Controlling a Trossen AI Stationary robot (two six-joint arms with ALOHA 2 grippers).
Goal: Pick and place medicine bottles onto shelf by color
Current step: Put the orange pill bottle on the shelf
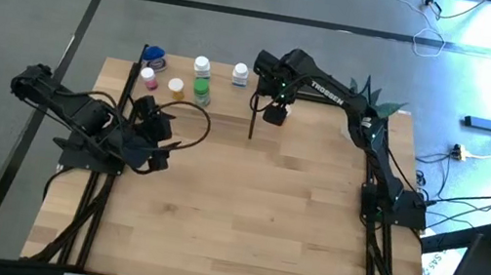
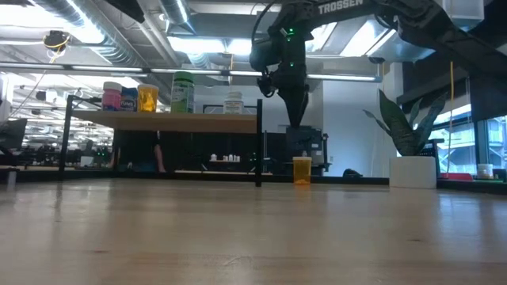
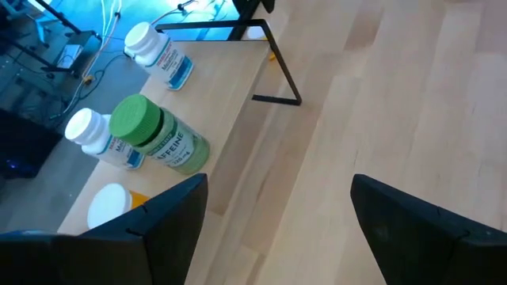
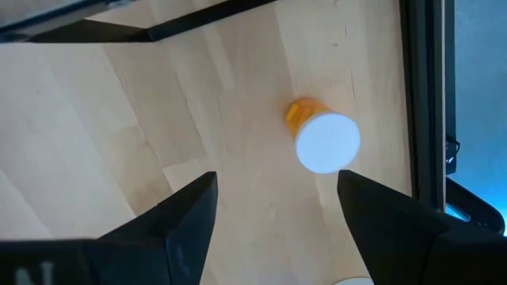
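Wooden tabletop [image 1: 244,207] carries the shelf [image 2: 182,120], whose green bottle [image 3: 158,136] reads "CAFFEINE". "TROSSEN" marks the right arm [image 1: 332,92]. Right gripper [image 4: 273,210] hangs wide-fingered over an orange bottle [image 4: 321,136]; left gripper [image 3: 277,214] waits, spread, empty.

Bright overhead strip lights [image 2: 198,43], bluish glare, soft shadows.

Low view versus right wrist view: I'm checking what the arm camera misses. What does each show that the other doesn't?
Of the two, only the low view shows the shelf carrying bottles, including a green bottle, plus the potted plant and the right gripper hanging above the table. Only the right wrist view shows the orange bottle's white cap from above, just ahead of the open fingers. Both show the orange bottle standing upright on the table.
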